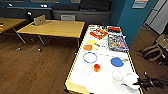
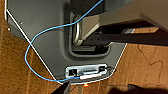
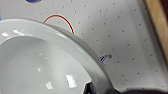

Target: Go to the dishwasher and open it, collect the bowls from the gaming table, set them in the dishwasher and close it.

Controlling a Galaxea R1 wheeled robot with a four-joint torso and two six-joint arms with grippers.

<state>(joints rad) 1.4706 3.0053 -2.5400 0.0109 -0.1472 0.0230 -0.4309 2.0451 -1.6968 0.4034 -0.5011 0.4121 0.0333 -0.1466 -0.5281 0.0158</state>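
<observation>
A white bowl (image 1: 130,79) sits at the near right corner of the gaming table (image 1: 100,82), a long table with a white top and a yellow edge. My right gripper (image 1: 139,82) reaches in from the right and is shut on the bowl's rim. The same white bowl (image 3: 42,65) looms large and tilted in the right wrist view, above the dotted white tabletop (image 3: 120,32). Two thin circles are printed nearby on the table. My left gripper (image 2: 98,90) hangs open over the wooden floor beside the robot's base. The dishwasher is out of view.
The table also holds an orange cup (image 1: 96,67), a blue paddle (image 1: 117,61), a blue-rimmed plate (image 1: 89,57), orange and yellow paddles and game boxes (image 1: 117,42). A wooden desk (image 1: 55,28) with a laptop (image 1: 39,20) stands behind left. Bags (image 1: 152,52) lie on the floor at right.
</observation>
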